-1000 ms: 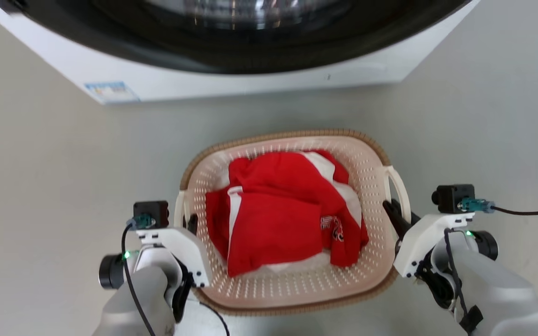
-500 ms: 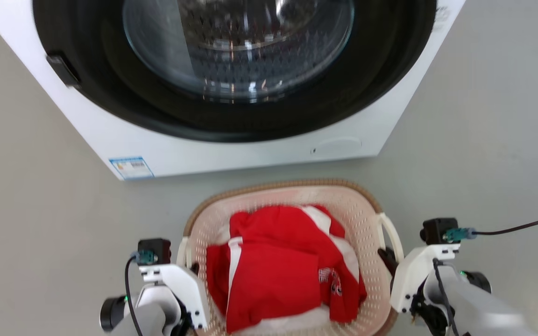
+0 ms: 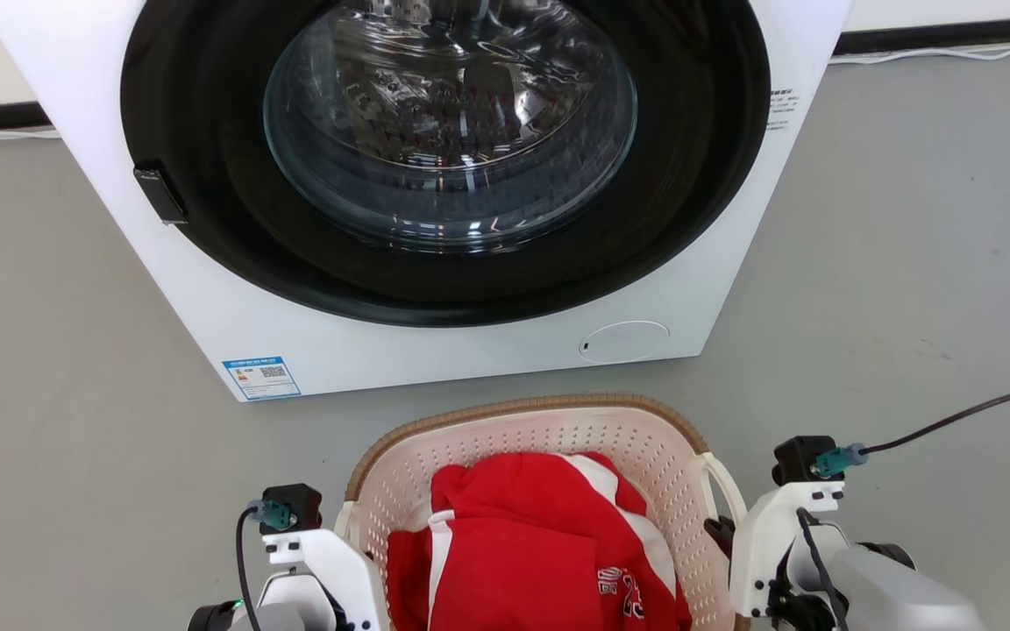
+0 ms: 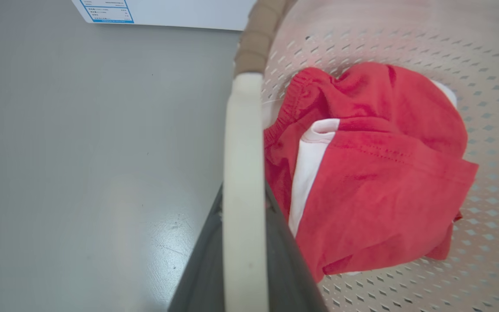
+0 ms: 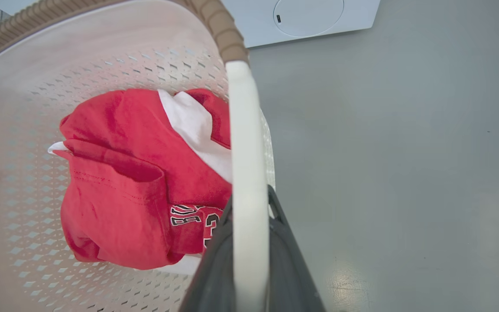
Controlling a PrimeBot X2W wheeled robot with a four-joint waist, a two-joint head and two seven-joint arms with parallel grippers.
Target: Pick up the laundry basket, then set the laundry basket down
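Left gripper [image 4: 244,195] and right gripper [image 5: 249,197] pinch the handles [image 4: 241,130] of the laundry basket [image 3: 522,409]; washer [image 3: 435,350] near at 12 o'clock, floor [image 3: 908,263] open at 3 and 9. Cream, perforated, brown-rimmed.

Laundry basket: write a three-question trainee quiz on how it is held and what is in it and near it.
1. True or false: the left tool and the right tool each clamp a white side handle of the laundry basket.
2. What lies in the basket? A: a blue towel. B: red and white clothing. C: a pair of shoes.
3. Name the appliance that stands on the floor just beyond the basket in the head view.

Key: 1 true. 2 B. 3 the front-loading washing machine.
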